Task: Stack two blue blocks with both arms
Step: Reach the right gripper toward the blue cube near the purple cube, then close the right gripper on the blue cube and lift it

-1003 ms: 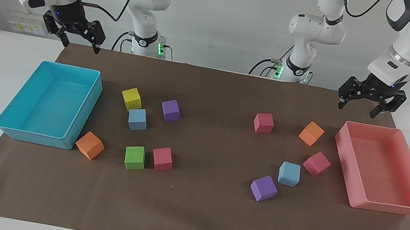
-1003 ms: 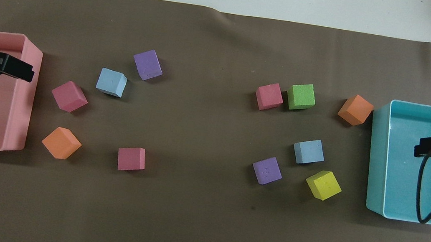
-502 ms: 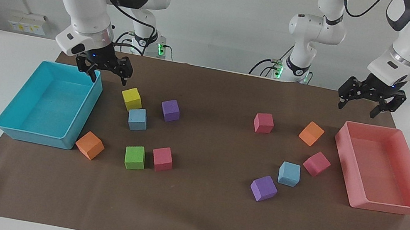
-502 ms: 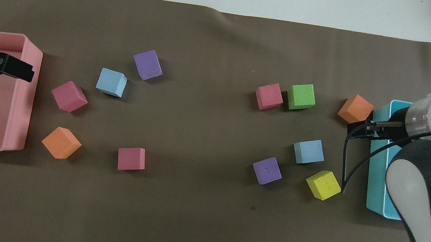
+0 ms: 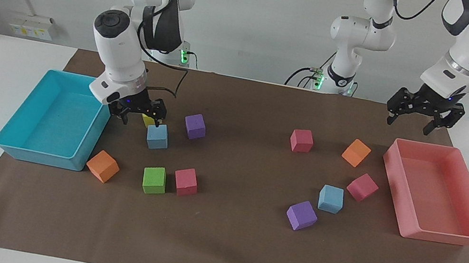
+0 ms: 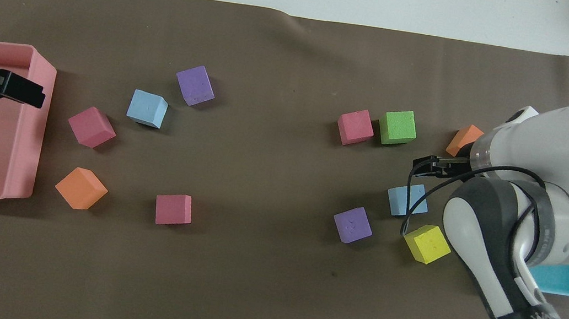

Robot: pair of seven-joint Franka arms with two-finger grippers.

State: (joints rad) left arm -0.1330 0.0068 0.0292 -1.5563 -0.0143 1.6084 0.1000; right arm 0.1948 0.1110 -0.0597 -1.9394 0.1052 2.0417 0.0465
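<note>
Bright, even light from above; soft short shadows beside the cubes; both views sharp.

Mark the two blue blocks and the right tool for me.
blue block near the cyan tray [image 5: 158, 137]: facing view, on its front face.
blue block near the pink tray [image 5: 331, 199]: facing view, on its front face.
right tool [image 5: 140, 121]: facing view, midway between its fingertips, low over the yellow cube.
</note>
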